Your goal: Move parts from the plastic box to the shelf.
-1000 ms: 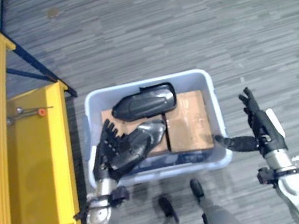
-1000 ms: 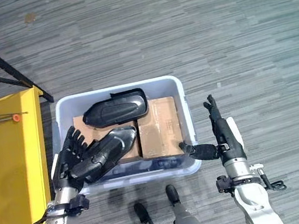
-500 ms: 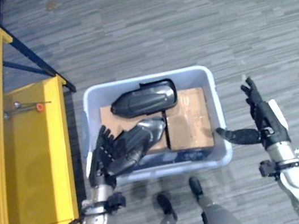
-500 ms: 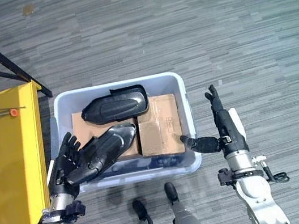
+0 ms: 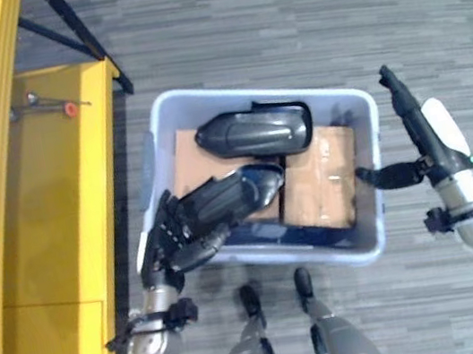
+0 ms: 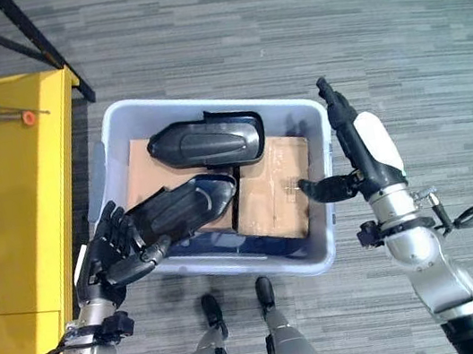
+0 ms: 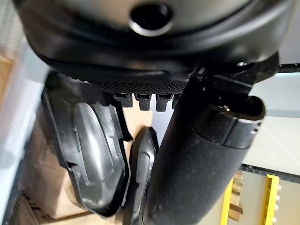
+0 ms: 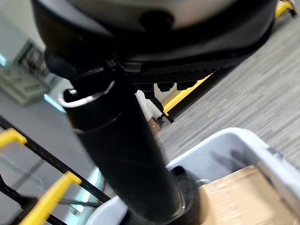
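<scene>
Parts: two glossy black moulded shells lie on brown cardboard in the pale translucent plastic box (image 5: 372, 174) on the grey ribbed floor. The near part (image 5: 227, 201) rests with its end by the left hand (image 6: 109, 257), fingers spread open. The far part (image 5: 256, 133) lies untouched. The right hand (image 5: 426, 141) is outside the box's wall, fingers straight, thumb at the rim. The yellow shelf (image 5: 48, 190) carries a small tool; the left wrist view shows the shells' ridged upper faces.
</scene>
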